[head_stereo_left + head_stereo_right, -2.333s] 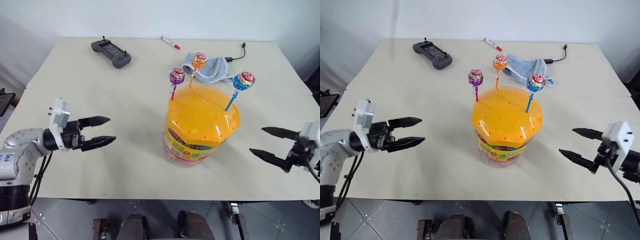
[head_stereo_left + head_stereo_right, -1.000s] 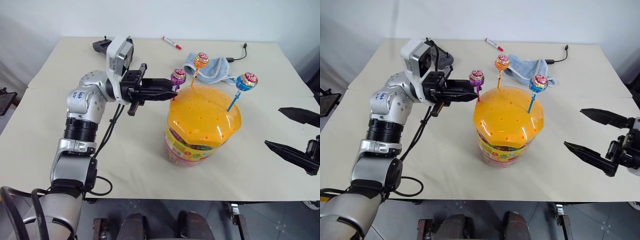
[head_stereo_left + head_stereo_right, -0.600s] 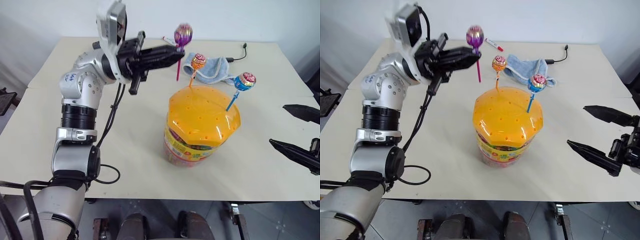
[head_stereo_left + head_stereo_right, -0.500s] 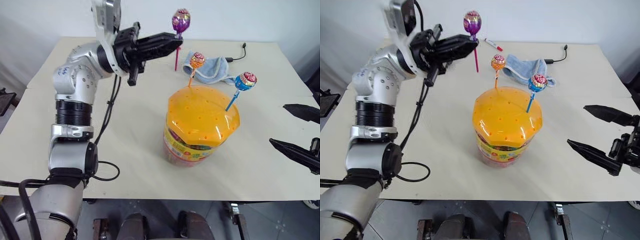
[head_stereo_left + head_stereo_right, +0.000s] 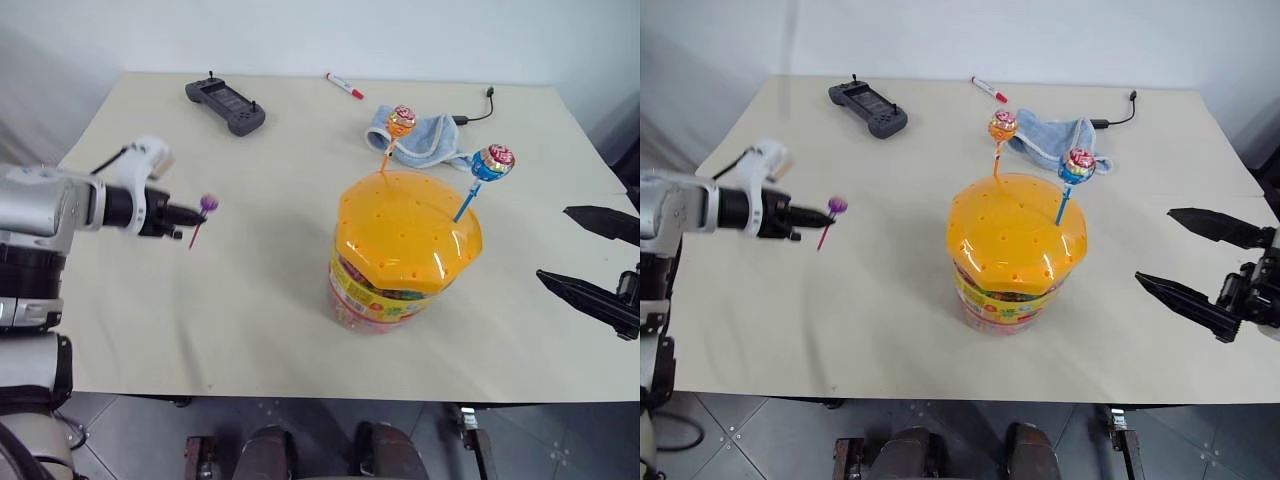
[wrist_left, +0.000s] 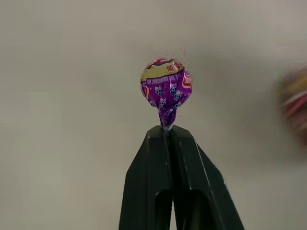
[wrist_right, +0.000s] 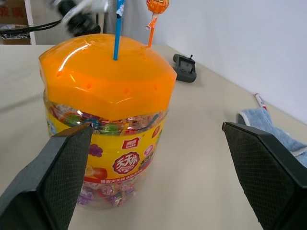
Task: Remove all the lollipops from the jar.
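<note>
The jar (image 5: 405,250), a clear tub with a yellow-red label and a domed orange lid, stands mid-table. Two lollipops stick up from its lid: an orange one (image 5: 399,122) at the back and a blue-red one (image 5: 490,163) on a blue stick at the right. My left gripper (image 5: 188,216) hovers over the table's left side, shut on the stick just below the head of the purple lollipop (image 5: 208,204), whose pink stick slants down. In the left wrist view the purple lollipop (image 6: 166,87) sits right at the fingertips. My right gripper (image 5: 590,258) stands open to the right of the jar, empty.
A black handheld controller (image 5: 224,104) lies at the back left, a red marker pen (image 5: 342,86) at the back middle. A blue cloth (image 5: 425,138) and a black cable (image 5: 478,108) lie behind the jar. The table's left half is bare around my left gripper.
My left gripper pulled the purple lollipop up out of the lid, then swung it far to the left and down over the table. The right gripper rose and shifted a little sideways.
</note>
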Action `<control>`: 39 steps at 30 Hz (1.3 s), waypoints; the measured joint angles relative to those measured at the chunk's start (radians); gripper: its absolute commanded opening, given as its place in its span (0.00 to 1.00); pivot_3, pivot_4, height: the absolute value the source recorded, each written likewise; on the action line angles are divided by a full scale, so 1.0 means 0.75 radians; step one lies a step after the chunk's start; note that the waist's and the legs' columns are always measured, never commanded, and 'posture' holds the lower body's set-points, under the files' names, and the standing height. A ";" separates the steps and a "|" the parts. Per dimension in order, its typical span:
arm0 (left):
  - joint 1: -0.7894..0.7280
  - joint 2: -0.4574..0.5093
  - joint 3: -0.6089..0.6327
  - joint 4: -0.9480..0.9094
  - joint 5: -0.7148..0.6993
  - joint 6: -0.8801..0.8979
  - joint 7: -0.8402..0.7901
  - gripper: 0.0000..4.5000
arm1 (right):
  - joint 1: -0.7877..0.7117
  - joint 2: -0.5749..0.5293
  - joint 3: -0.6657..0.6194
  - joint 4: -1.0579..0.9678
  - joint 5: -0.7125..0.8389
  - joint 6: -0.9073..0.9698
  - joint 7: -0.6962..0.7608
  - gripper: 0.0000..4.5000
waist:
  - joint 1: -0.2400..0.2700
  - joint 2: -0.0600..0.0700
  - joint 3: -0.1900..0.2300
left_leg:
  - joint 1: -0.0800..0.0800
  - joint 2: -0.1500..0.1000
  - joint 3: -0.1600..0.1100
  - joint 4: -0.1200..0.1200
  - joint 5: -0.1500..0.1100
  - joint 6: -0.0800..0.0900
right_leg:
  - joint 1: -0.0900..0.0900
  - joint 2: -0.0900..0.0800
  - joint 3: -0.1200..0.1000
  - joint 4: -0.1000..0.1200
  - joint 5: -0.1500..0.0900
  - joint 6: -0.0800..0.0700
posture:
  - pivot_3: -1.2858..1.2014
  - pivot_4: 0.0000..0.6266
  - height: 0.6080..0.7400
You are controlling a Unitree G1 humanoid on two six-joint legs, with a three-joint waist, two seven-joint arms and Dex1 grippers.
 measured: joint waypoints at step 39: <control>-0.267 -0.645 0.220 0.241 -0.249 -1.098 -0.563 0.99 | -0.102 -0.029 -0.018 0.077 -0.035 -0.021 0.026 1.00 | 0.007 -0.002 0.000 | -0.001 -0.001 0.003 0.006 -0.001 0.002 | 0.000 0.000 0.000 0.002 0.000 0.000 | 0.52 0.24 1.00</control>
